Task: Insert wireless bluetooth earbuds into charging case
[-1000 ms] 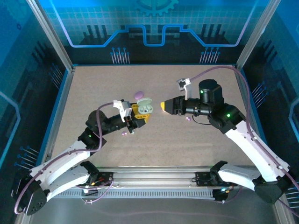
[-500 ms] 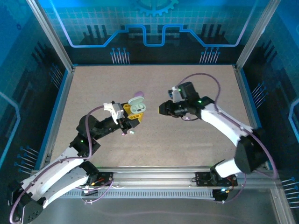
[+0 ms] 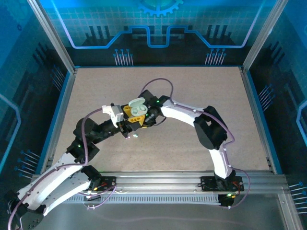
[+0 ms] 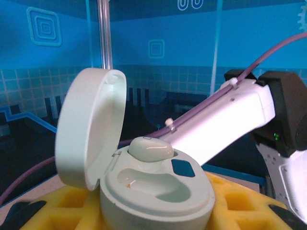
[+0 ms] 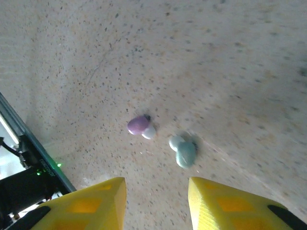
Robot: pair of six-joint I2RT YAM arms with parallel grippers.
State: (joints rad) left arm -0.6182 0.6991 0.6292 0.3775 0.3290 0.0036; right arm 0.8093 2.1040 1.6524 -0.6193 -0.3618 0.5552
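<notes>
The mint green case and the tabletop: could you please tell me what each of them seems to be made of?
The mint green case looks like moulded plastic: a smooth satin shell with soft highlights on its open lid. The tabletop is matte beige with dark speckles, perhaps laminate or stone-look board; the look leaves that open.

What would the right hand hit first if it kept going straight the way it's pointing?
Right hand likely meets bare table first, between the mint earbud and purple earbud; depth unclear.

speckled tabletop (image 3: 96, 86), blue patterned walls (image 3: 158, 24), perhaps glass
</notes>
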